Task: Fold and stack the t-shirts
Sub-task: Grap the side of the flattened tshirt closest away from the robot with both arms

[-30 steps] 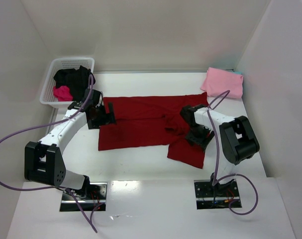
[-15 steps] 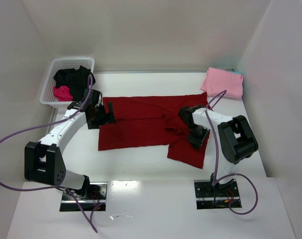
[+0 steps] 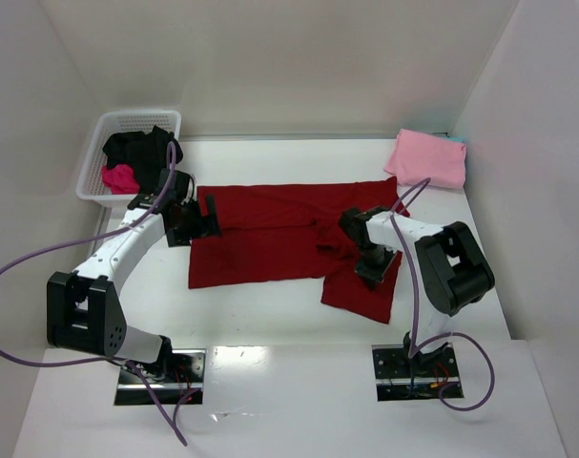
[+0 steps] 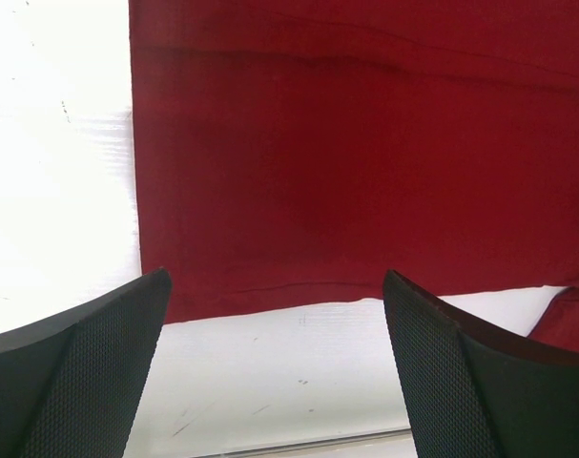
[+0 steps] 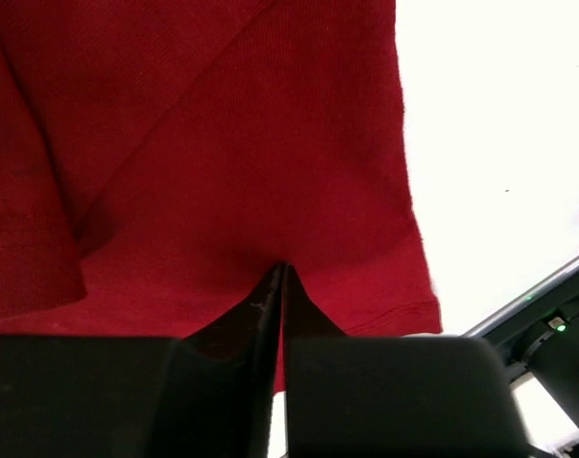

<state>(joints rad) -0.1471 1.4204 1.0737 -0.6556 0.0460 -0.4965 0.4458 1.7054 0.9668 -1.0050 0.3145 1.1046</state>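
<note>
Clamped on little of the red shirt [image 5: 222, 143] beneath it, the right gripper [image 5: 281, 275] may slip on lifting; the left gripper [image 4: 275, 286] gapes wide.

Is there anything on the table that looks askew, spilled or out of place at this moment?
The dark red cloth t-shirt lies uneven. Its right end juts slantwise toward the near side, and the cloth bunches to the left of where the right gripper pinches it. Nothing looks spilled or damaged.
</note>
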